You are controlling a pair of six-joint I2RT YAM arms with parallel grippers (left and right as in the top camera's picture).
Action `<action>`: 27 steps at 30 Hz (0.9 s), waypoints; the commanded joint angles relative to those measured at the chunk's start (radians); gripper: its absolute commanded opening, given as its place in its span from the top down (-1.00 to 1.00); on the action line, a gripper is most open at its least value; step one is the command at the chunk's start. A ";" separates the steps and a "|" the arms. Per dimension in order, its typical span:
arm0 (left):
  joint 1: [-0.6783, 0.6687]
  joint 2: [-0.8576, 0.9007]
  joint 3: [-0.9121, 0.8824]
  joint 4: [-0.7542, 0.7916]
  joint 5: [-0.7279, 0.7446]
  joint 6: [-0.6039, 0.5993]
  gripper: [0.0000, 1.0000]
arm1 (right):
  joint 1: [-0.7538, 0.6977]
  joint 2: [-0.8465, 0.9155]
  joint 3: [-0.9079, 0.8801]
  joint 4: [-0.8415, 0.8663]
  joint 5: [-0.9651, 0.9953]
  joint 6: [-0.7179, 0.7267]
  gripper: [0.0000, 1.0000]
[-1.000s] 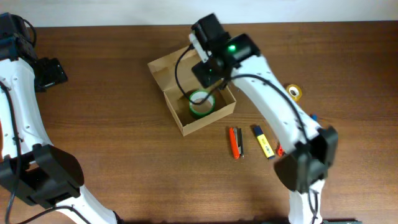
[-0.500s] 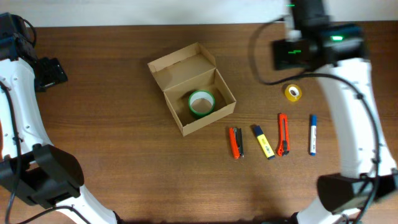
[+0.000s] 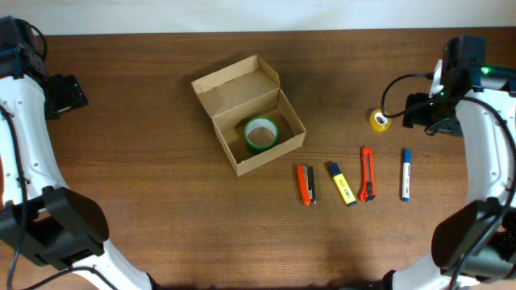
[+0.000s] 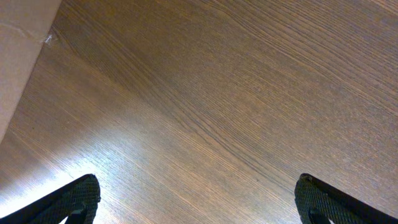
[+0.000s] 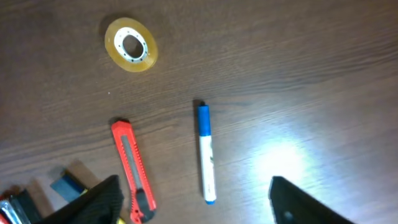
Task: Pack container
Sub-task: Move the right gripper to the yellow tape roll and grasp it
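Right fingers out wide of the open container

The container's flap stands back with a green tape roll lying inside, and bare table runs along all its walls. Well to its right, my right gripper hangs with fingers spread and nothing between them, over the yellow tape roll, red cutter and blue pen. That wrist view misses the container; only the overhead shows it. My left gripper, far left of the container, is spread wide over plain wood. A second ago my right arm was over the container.

Tape roll in container; second roll well right; pen before it
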 commanded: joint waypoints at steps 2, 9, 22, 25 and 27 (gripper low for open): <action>-0.001 -0.024 -0.003 0.000 -0.007 0.016 -0.99 | -0.001 0.073 -0.011 0.031 -0.063 0.020 -0.13; -0.001 -0.024 -0.003 0.000 -0.007 0.016 -0.99 | 0.000 0.182 -0.011 0.081 -0.096 0.039 0.15; -0.001 -0.024 -0.003 0.000 -0.007 0.016 -1.00 | 0.012 0.290 0.015 0.188 -0.132 0.039 -0.16; -0.001 -0.024 -0.003 0.000 -0.007 0.016 -1.00 | 0.026 0.334 0.054 0.189 -0.120 0.038 -0.25; -0.001 -0.024 -0.003 0.000 -0.007 0.016 -1.00 | 0.039 0.367 0.096 0.179 -0.116 0.038 -0.35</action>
